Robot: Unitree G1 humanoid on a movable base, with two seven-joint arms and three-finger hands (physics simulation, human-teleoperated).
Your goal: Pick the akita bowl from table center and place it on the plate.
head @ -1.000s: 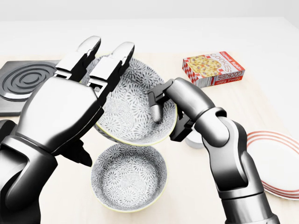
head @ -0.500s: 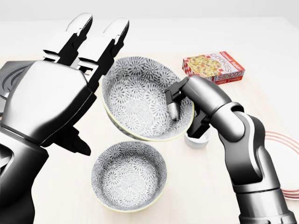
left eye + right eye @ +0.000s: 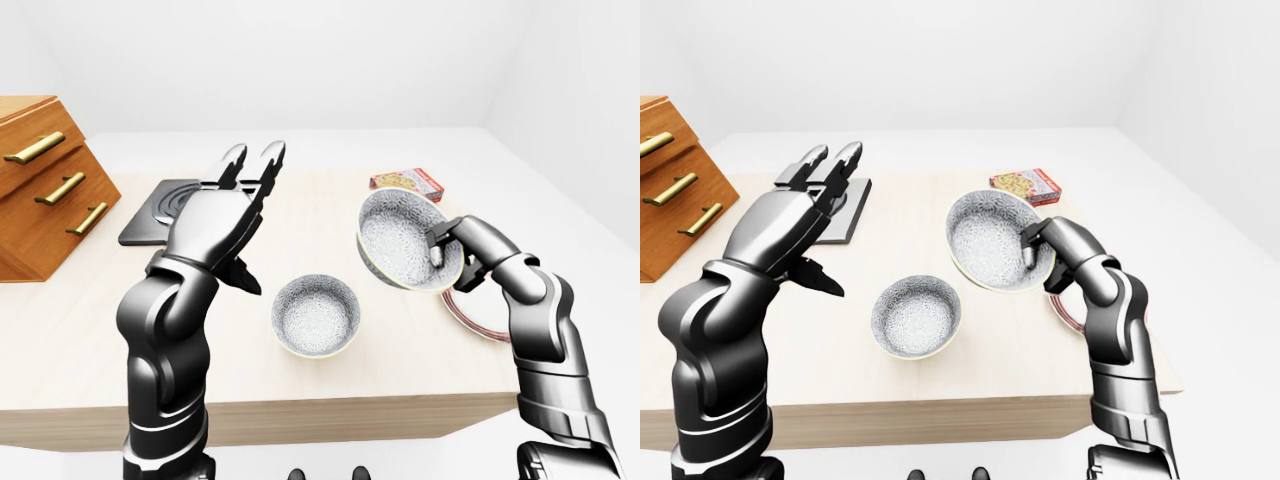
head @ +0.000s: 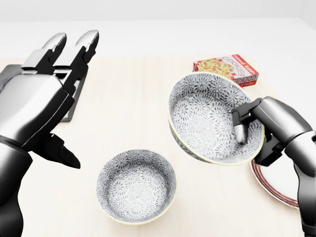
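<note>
The akita bowl [image 4: 210, 118], grey-patterned with a pale rim, hangs tilted above the table at the right of the head view. My right hand [image 4: 254, 140] is shut on its right rim, with one finger inside and the others outside. The bowl's lower edge overlaps the left side of the red-ringed white plate [image 4: 276, 190], which lies on the table and is partly hidden. My left hand [image 4: 59, 89] is raised at the left, open and empty, well apart from the bowl.
A second patterned bowl [image 4: 136, 186] sits on the table at bottom centre. A cookie box [image 4: 226, 69] lies beyond the held bowl. A dark burner plate [image 3: 165, 210] and a wooden drawer cabinet [image 3: 40, 185] stand at the left.
My right hand has carried the bowl rightward, from above the second bowl to over the plate's edge. My left hand has drawn away to the left, open.
</note>
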